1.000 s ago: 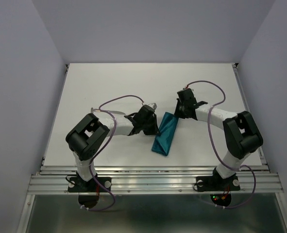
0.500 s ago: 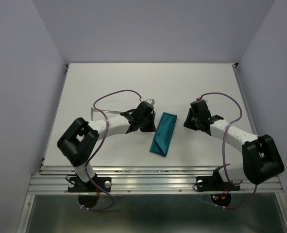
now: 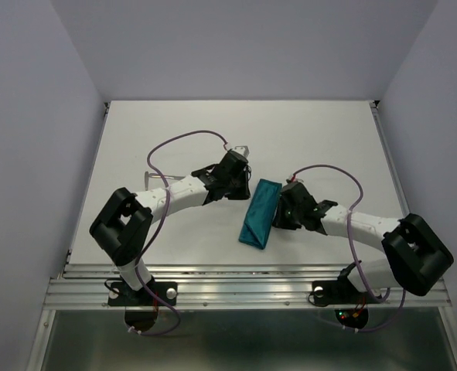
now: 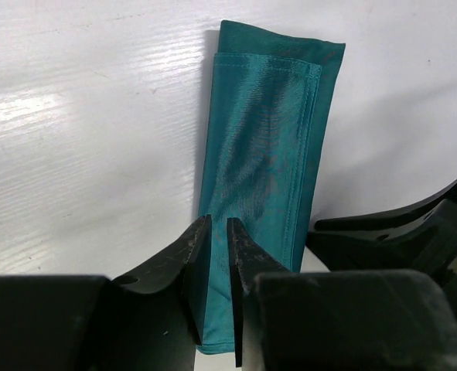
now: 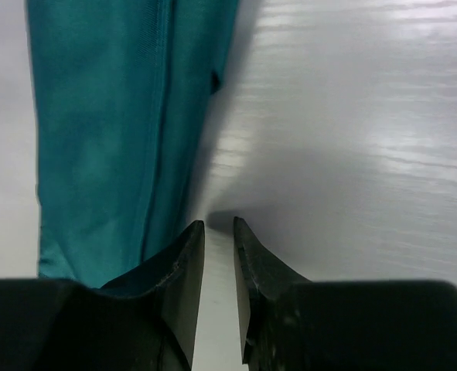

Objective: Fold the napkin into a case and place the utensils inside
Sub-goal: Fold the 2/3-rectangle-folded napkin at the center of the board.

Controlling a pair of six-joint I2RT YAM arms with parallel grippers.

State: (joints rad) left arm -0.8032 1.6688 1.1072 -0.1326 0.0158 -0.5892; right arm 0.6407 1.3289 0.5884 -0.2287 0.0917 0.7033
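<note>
The teal napkin [image 3: 259,215] lies flat on the white table, folded into a long narrow case. My left gripper [image 3: 245,190] hovers over the case's far-left end. In the left wrist view the jaws [image 4: 219,220] stand slightly open, with cloth [image 4: 267,131] showing in the gap but not pinched. My right gripper [image 3: 279,215] sits at the case's right edge. Its jaws [image 5: 219,222] are slightly open over bare table, with the napkin [image 5: 97,116] just to their left. One slim silver utensil [image 3: 152,175] shows beside the left arm, partly hidden.
The right gripper's black fingers [image 4: 398,228] reach into the left wrist view beside the cloth. Purple cables loop over both arms. A raised rail [image 3: 243,270] runs along the table's near edge, and walls close in the sides and the back.
The right arm swung in from the right and came down against the napkin's right edge. The left jaws went from shut to slightly parted. The napkin has stayed in place over the last half second.
</note>
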